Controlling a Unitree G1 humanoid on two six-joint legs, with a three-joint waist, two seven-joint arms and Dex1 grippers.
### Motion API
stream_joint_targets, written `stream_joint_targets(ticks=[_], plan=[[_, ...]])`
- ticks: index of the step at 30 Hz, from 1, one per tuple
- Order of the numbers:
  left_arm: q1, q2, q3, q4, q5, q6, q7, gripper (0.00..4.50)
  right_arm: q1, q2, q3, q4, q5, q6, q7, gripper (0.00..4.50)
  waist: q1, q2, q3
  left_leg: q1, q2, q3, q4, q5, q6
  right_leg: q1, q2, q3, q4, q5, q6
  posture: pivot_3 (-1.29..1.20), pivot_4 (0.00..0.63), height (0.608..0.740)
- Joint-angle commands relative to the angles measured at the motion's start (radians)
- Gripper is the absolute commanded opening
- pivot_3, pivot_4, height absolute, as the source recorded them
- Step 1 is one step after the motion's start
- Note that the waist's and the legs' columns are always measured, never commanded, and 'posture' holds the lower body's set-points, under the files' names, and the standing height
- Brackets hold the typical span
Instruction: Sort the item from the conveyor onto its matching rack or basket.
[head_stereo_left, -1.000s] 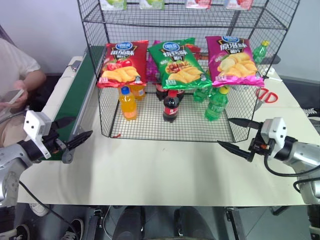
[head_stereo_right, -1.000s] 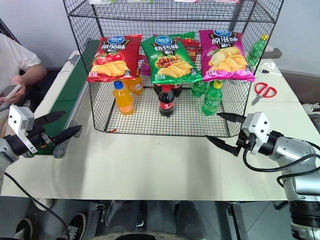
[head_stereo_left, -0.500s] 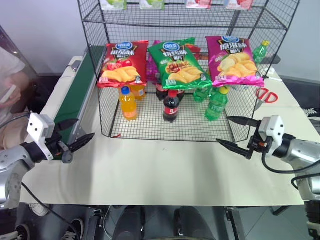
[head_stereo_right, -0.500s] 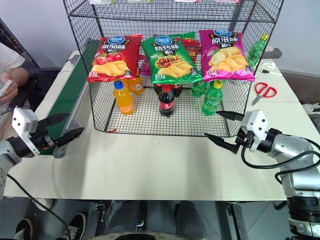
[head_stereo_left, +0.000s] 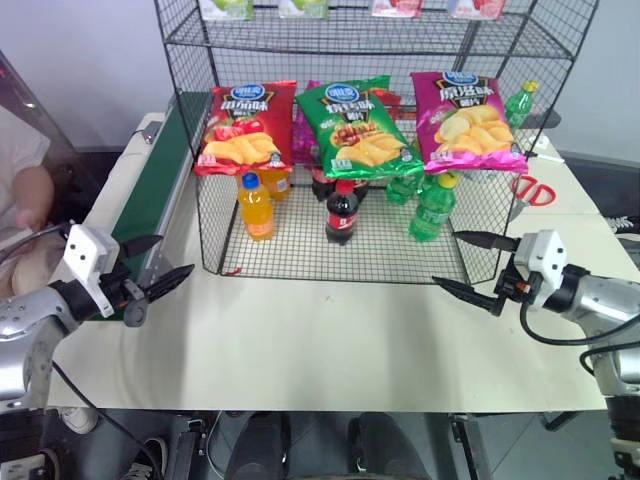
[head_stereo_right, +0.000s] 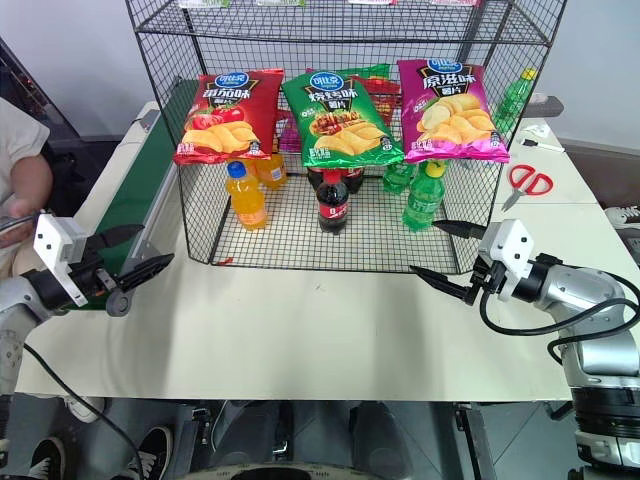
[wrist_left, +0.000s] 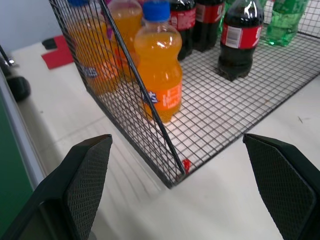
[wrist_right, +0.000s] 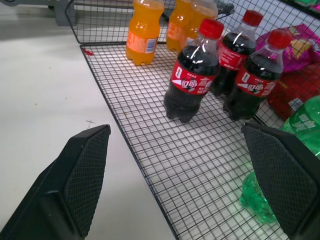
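The green crisp bag (head_stereo_left: 357, 125), a glossy foil pouch with a round blue logo, lay on the middle tier of the black wire-mesh rack (head_stereo_left: 340, 255), at 12 o'clock in the head views. It sat between a red crisp bag (head_stereo_left: 245, 127) at its 9 o'clock and a pink-purple crisp bag (head_stereo_left: 466, 120) at its 3 o'clock. Under them, plastic bottles stood upright on the bottom grid: an orange soda bottle (head_stereo_left: 256, 207), a cola bottle (head_stereo_left: 342, 212) and a green soda bottle (head_stereo_left: 431, 210). The conveyor (head_stereo_left: 150, 190), a dark green belt with pale grey rails, ran along the rack at 9 o'clock. The left end effector (head_stereo_left: 152, 263) hung near the belt's roller end, its textured black fingers spread apart and holding nothing. The right end effector (head_stereo_left: 470, 264) hung over the smooth pale table (head_stereo_left: 330, 340) at 3 o'clock, fingers likewise spread and empty. Red-handled scissors (head_stereo_left: 527, 190) lay at 2 o'clock.
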Motion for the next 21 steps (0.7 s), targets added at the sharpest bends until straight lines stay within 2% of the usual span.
stream_joint_targets(ticks=[1, 21], plan=[[-0.017, 0.014, -0.003, 0.004, 0.01, -0.022, -0.018, 4.5, 0.001, -0.008, -0.013, -0.027, 0.006, -0.021, 0.0, 4.38, 0.0, 0.0, 0.0, 0.0, 0.0, 0.0, 0.0, 0.0, 0.0, 0.0, 0.0, 0.0, 0.0, 0.0, 0.0, 0.0, 0.15, 0.739], [-0.015, 0.003, 0.007, 0.017, 0.015, -0.036, -0.033, 4.5, -0.003, -0.009, 0.007, -0.03, -0.008, -0.038, 0.005, 4.38, 0.0, 0.0, 0.0, 0.0, 0.0, 0.0, 0.0, 0.0, 0.0, 0.0, 0.0, 0.0, 0.0, 0.0, 0.0, 0.0, 0.15, 0.739]])
